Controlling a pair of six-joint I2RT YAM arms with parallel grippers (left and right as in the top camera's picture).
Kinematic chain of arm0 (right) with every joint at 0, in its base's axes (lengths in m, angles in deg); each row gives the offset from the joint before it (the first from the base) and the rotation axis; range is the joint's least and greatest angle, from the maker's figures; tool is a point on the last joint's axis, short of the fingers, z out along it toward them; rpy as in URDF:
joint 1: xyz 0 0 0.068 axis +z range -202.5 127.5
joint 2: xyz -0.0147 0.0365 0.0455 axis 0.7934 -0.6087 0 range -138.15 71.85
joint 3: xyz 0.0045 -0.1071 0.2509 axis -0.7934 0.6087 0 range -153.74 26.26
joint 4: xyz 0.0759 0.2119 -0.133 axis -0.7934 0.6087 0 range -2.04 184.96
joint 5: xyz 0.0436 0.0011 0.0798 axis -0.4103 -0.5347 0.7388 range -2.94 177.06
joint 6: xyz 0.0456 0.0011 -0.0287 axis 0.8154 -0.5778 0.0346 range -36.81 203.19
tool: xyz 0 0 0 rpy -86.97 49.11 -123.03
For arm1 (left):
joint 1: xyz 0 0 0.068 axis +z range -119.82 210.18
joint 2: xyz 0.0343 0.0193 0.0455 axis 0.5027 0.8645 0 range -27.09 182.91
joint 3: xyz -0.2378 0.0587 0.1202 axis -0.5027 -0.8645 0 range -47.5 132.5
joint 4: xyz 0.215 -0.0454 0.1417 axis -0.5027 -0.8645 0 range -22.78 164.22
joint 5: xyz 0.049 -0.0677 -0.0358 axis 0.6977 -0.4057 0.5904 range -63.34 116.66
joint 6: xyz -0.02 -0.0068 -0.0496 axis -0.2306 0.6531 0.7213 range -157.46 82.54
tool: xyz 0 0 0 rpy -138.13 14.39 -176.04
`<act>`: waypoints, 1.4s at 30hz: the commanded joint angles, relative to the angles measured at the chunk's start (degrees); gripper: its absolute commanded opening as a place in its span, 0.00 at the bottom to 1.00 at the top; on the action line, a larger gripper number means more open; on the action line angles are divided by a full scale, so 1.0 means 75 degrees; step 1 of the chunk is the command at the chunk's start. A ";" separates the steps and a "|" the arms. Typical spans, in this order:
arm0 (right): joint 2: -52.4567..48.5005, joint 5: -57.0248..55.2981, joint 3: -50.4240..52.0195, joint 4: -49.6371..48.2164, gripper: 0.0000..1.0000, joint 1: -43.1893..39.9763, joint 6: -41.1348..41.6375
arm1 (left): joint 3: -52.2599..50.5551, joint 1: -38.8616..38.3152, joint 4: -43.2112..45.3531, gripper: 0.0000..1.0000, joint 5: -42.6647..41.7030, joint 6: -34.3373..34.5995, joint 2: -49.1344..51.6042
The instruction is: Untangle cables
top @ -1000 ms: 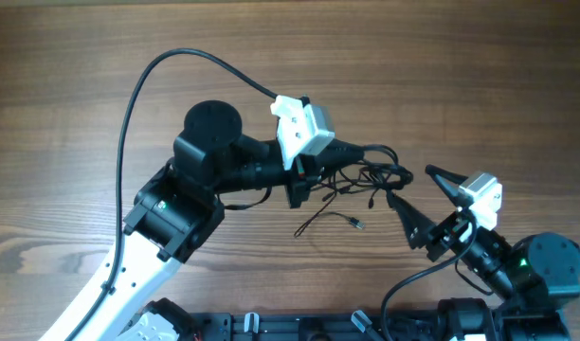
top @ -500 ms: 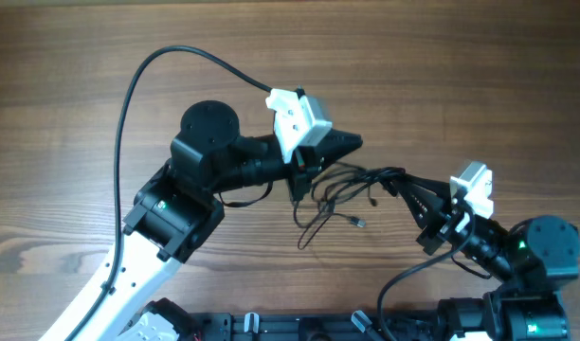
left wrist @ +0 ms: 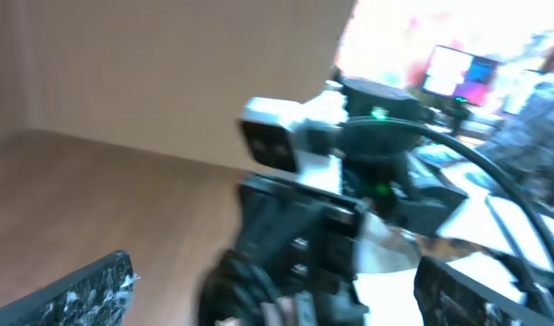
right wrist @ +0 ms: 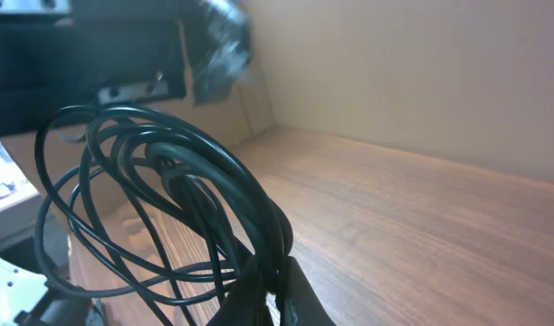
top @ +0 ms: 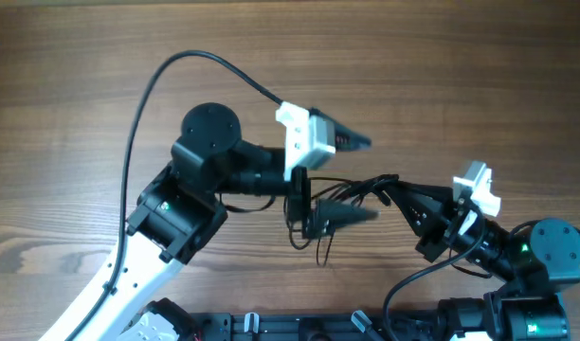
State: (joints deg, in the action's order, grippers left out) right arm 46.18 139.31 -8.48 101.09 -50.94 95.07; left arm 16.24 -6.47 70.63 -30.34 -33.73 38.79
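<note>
The cables (top: pixel 339 187) are bunching over the middle of the table (top: pixel 461 57), sitting between the spread fingers of the left gripper (top: pixel 368 178), whose arm is lying to their left. The right gripper (top: pixel 398 188), sitting at their right, is pinching the bunch's right edge.

A brown wood-grain table (top: pixel 461 57) meets a plain beige wall (right wrist: pixel 422 72), with a bright blurred screen (left wrist: pixel 453 72) beyond.

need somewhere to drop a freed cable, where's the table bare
Bare: the far strip of the table above the left arm, and the wood left of it. Crowded: the middle, where the cables span to the right arm.
</note>
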 commanded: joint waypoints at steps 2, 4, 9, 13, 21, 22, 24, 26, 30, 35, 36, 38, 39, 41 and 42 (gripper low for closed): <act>-0.0015 0.0090 -0.0055 -0.0044 0.04 -0.0017 0.0498 | 0.0032 -0.0280 -0.0411 1.00 -0.0650 -0.0064 0.0405; -0.0015 0.0242 -0.0055 -0.0044 0.04 -0.0017 0.0504 | 0.0032 -0.0300 -0.0449 0.91 -0.0516 -0.0064 0.0632; -0.0015 0.0463 -0.0055 -0.0038 0.04 -0.0017 0.0705 | 0.0032 -0.0297 -0.0656 0.29 0.1110 -0.0061 0.0994; -0.0015 0.0592 -0.0055 0.0067 0.04 -0.0017 0.0609 | 0.0032 -0.0291 -0.0621 0.04 0.1906 -0.0055 0.1008; -0.0015 -0.0166 -0.0055 0.0997 0.41 -0.0017 0.0015 | 0.0032 -0.0111 -0.0519 0.04 0.2296 0.0000 0.1003; -0.0015 -0.0329 -0.0055 0.1125 0.69 -0.0017 0.0017 | 0.0032 -0.0111 -0.0455 0.04 0.2294 0.0000 0.1000; -0.0015 -0.0388 -0.0055 0.1110 0.91 -0.0017 0.0012 | 0.0032 -0.0111 -0.0248 0.04 0.2174 -0.0006 0.1000; -0.0015 -0.0385 -0.0055 0.0924 0.96 -0.0017 0.0012 | 0.0032 -0.0114 -0.0044 0.04 0.2005 -0.0003 0.1000; -0.0015 -0.0283 -0.0055 0.0268 0.97 -0.0017 0.0012 | 0.0032 -0.0111 0.0286 0.04 0.1355 -0.0047 0.1000; -0.0015 0.0221 -0.0055 -0.0539 0.63 -0.0017 0.0015 | 0.0032 -0.0114 0.0446 0.04 0.0697 -0.0061 0.1003; -0.0015 0.0219 -0.0055 -0.0565 0.61 -0.0017 0.0012 | 0.0032 -0.0114 0.0530 0.04 0.0460 -0.0061 0.1003; -0.0015 0.0219 -0.0055 -0.0618 0.53 -0.0017 0.0012 | 0.0032 -0.0114 0.0723 0.04 -0.0099 -0.0058 0.1003; -0.0015 0.0219 -0.0055 -0.0618 0.48 -0.0017 0.0015 | 0.0032 -0.0114 0.0807 0.04 -0.0297 -0.0058 0.1003; -0.0015 0.0219 -0.0055 -0.0618 0.45 -0.0017 0.0017 | 0.0032 -0.0213 0.0863 0.04 -0.0402 -0.0061 0.1003; -0.0015 0.0219 -0.0055 -0.0621 0.42 -0.0017 0.0015 | 0.0032 -0.0265 0.0863 0.04 -0.0402 -0.0061 0.1003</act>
State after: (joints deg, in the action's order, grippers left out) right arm 46.18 139.79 -8.48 96.83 -51.16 95.39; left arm 16.24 -7.62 76.59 -29.22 -33.71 46.22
